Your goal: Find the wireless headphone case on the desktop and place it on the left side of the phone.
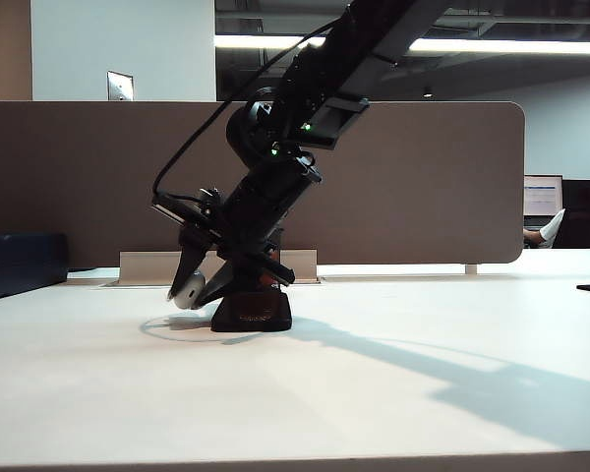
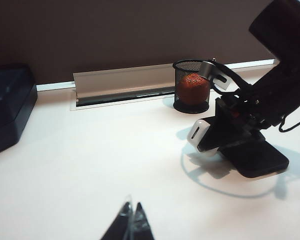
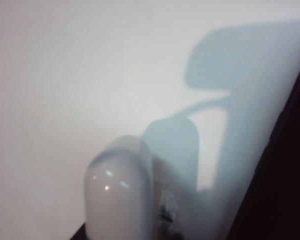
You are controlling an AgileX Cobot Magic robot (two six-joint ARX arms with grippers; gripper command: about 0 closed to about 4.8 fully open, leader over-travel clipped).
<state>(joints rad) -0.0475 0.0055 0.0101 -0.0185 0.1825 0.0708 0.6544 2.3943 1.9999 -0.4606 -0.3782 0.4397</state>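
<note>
Right claw (image 1: 199, 285) is down low over the worktop (image 1: 374, 393), fingers clamped on the wireless headphone case (image 1: 188, 289), which hangs just above the surface, just beside the phone (image 2: 257, 160) on its left edge. So the carry looks done; setting down and letting go are left. Whether the case already touches the worktop, I can't quite tell. Left claw (image 2: 131, 222) sits well back near the front, tips pressed together, holding nothing. The left wrist view shows the case's dark slot, the phone's flat slab, plus a mesh cup (image 2: 191, 86) behind. The right wrist view gives only the case's glossy end (image 3: 119, 200).
</note>
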